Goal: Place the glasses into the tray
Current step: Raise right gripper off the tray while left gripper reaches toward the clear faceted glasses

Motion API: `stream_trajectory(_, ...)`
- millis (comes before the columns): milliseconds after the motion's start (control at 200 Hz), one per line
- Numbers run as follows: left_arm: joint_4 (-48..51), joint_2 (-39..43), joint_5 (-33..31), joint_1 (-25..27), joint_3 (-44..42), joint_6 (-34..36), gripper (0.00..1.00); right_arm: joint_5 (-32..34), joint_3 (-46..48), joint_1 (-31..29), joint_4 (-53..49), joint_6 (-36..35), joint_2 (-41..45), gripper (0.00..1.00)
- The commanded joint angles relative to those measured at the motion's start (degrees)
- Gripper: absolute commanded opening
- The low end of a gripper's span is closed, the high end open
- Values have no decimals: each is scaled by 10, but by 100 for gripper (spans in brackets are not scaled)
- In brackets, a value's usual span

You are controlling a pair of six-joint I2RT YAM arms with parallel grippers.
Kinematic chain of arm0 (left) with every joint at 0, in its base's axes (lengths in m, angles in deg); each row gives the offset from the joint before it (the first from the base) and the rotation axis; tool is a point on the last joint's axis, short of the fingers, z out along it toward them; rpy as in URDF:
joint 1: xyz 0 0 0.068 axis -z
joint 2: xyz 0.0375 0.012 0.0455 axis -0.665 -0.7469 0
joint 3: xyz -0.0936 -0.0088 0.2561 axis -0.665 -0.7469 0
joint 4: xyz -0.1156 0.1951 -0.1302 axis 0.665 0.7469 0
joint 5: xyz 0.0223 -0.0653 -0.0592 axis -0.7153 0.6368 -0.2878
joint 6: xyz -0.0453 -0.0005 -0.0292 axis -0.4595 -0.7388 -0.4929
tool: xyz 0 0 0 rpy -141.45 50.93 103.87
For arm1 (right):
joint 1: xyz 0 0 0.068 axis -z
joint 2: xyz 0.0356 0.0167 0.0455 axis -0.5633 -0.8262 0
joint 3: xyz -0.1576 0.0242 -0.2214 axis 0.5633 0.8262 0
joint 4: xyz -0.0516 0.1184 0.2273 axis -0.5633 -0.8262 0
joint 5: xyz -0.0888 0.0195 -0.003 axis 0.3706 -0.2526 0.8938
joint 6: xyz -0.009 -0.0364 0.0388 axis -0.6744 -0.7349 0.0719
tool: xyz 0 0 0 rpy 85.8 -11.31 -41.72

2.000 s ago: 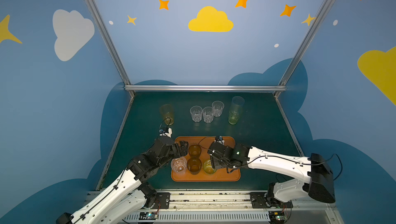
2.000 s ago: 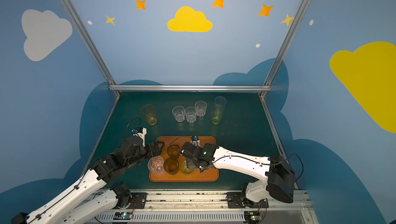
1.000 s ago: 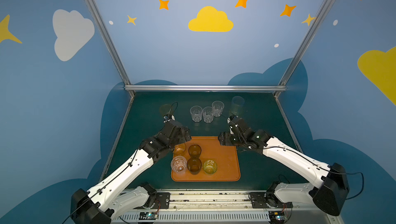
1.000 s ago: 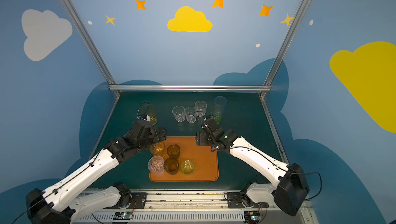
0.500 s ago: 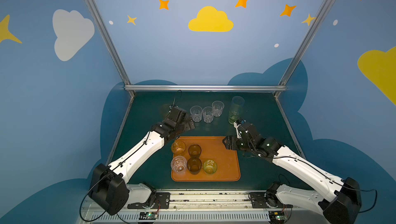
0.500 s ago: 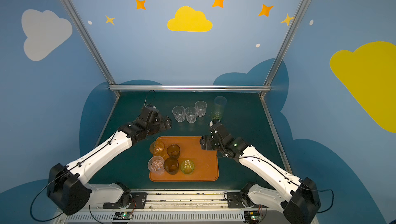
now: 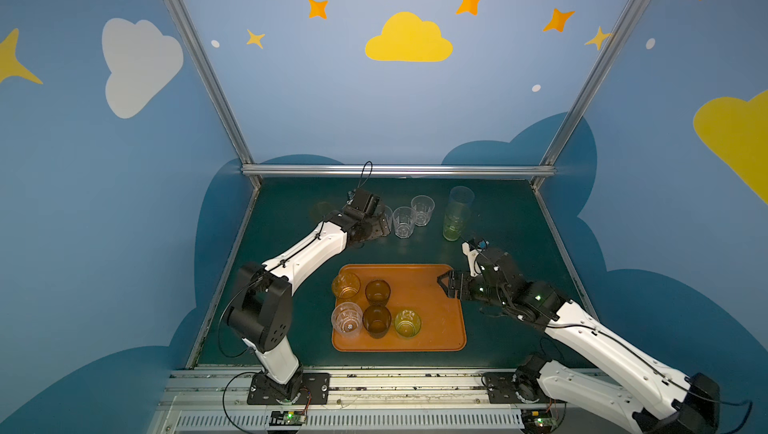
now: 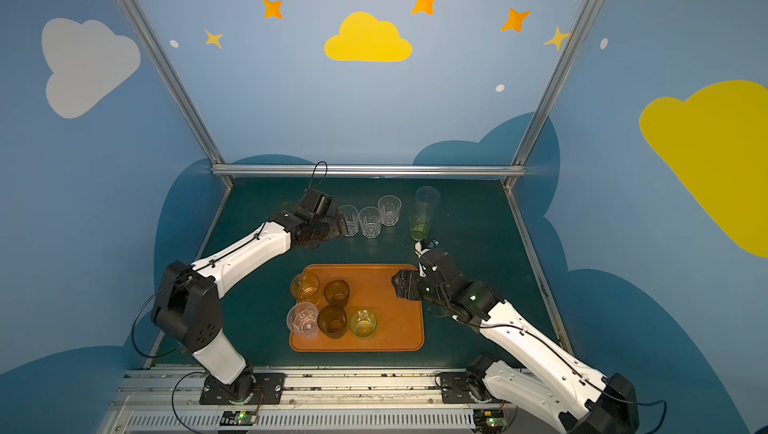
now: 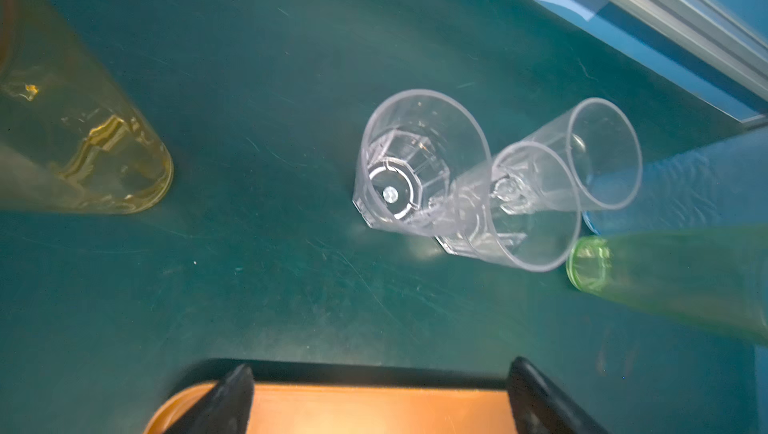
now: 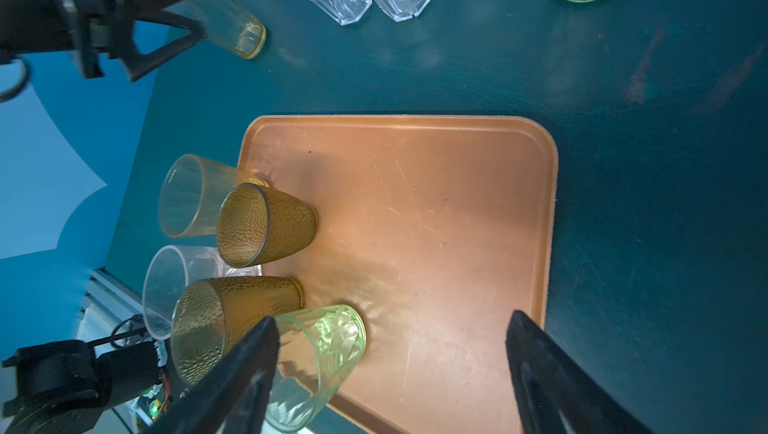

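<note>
Both tools hung over the tray (image 7: 436,320) two seconds ago; now only the right tool (image 7: 447,285), released and empty, is above its far right corner. On its left half stand five glasses (image 7: 376,320); the right half is free. Far on the desk (image 7: 503,224), the left tool (image 7: 384,224), also released, is just beside three clear glasses (image 7: 404,222).

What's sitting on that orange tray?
Five upright glasses: amber glass, two brown glasses, clear glass, yellow-green glass. The tray's right half is bare; nothing is covered.
</note>
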Motion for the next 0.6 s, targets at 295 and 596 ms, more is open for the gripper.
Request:
stream_trajectory(295,24,-35,-65,-10,39,33,62,-3,27,6,11,14,40,85)
stream_trajectory(596,25,-47,-73,-23,48,32,58,-18,45,15,23,22,50,85)
